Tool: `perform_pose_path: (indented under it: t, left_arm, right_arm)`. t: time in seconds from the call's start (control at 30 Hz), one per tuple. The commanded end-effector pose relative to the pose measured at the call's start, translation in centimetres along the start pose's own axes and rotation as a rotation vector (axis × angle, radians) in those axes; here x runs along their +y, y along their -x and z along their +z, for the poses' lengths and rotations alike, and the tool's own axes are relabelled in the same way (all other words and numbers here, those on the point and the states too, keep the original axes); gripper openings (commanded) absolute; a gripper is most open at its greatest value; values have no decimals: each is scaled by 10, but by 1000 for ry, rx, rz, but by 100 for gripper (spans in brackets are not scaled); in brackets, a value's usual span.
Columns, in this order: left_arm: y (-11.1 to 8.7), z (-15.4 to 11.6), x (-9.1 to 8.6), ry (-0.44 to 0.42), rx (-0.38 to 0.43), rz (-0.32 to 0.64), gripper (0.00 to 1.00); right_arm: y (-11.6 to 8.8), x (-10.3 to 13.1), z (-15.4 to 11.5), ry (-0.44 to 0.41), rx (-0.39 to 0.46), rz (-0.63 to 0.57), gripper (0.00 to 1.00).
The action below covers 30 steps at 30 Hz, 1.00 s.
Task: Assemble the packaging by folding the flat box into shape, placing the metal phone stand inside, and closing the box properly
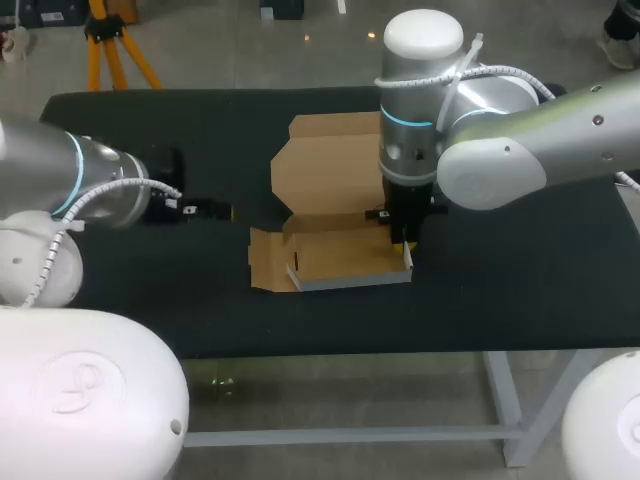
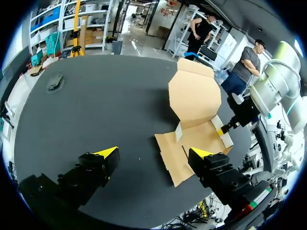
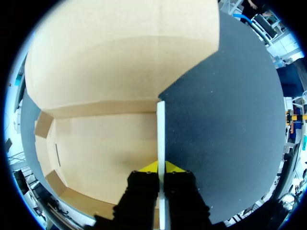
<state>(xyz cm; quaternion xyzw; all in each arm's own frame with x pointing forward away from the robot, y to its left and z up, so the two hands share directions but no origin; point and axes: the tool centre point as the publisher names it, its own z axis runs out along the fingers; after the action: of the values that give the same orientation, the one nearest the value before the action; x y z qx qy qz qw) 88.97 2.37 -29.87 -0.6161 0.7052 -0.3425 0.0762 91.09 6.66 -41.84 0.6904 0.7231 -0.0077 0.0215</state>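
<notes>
A brown cardboard box (image 1: 340,255) lies partly folded at the table's middle. Its lid (image 1: 325,165) is laid back and a left side flap (image 1: 265,260) lies flat. My right gripper (image 1: 405,248) reaches down from above and is shut on the box's right side wall (image 3: 160,129), which stands upright between its yellow tips (image 3: 160,167). The box floor (image 3: 105,148) beside it is bare. My left gripper (image 1: 215,210) hovers open to the left of the box, its fingers (image 2: 108,153) wide apart with the box (image 2: 196,110) ahead. A small dark object (image 2: 55,81), maybe the phone stand, lies far off.
The black table (image 1: 500,290) has room to the right of the box and along the front edge. My right arm's body (image 1: 480,130) hangs over the back right part of the table.
</notes>
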Motion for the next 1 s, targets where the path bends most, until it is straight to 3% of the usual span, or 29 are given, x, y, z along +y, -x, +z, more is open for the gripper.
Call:
perform_pose_path:
  t: [0.03,0.2,0.57,0.97,1.0]
  left_arm:
    - [-4,14,3,145,-326,-343,100]
    - [-9,21,7,235,-243,-291,100]
    - [-14,26,12,312,-144,-212,100]
    - [-24,45,39,314,80,-234,100]
    - [-25,47,40,316,100,-237,92]
  right_arm:
    - [-1,1,0,-3,-3,1,0]
    - [-1,1,0,-3,-3,1,0]
    - [-1,1,0,-3,-3,1,0]
    - [-1,1,0,-3,-3,1,0]
    - [-1,1,0,-3,-3,1,0]
